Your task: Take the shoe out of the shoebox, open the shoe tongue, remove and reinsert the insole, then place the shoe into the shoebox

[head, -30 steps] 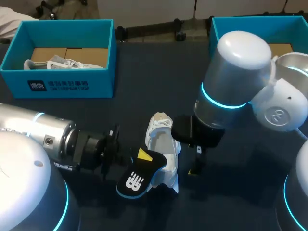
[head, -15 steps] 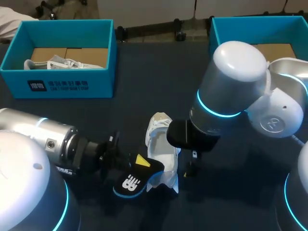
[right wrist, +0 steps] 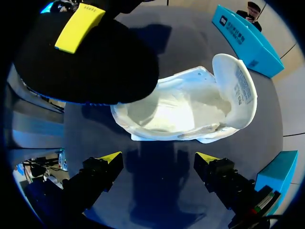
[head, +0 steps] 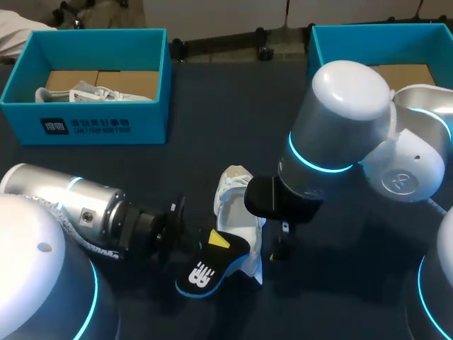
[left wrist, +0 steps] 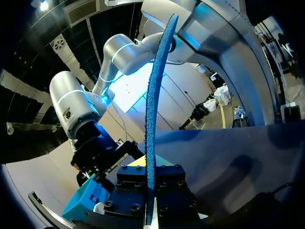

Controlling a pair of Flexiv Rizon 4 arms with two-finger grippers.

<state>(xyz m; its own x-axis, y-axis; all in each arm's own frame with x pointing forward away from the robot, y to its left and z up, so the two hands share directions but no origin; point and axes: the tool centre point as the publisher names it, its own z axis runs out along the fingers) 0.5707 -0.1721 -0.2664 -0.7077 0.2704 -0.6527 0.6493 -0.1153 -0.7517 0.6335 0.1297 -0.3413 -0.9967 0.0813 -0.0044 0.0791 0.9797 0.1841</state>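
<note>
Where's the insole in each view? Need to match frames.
Head view: insole low centre, black with a blue rim, against the white shoe, held by the left gripper.
Left wrist view: edge-on, a thin blue strip rising from between the jaws.
Right wrist view: a black slab ahead of the open right gripper, overlapping the shoe.
Shared landmark: yellow fingertip pressed on the insole.

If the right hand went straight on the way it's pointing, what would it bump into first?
Probably the white shoe, which lies just ahead of the open right hand. Depth is hard to judge, so it might touch the dark table just short of the shoe instead.
</note>
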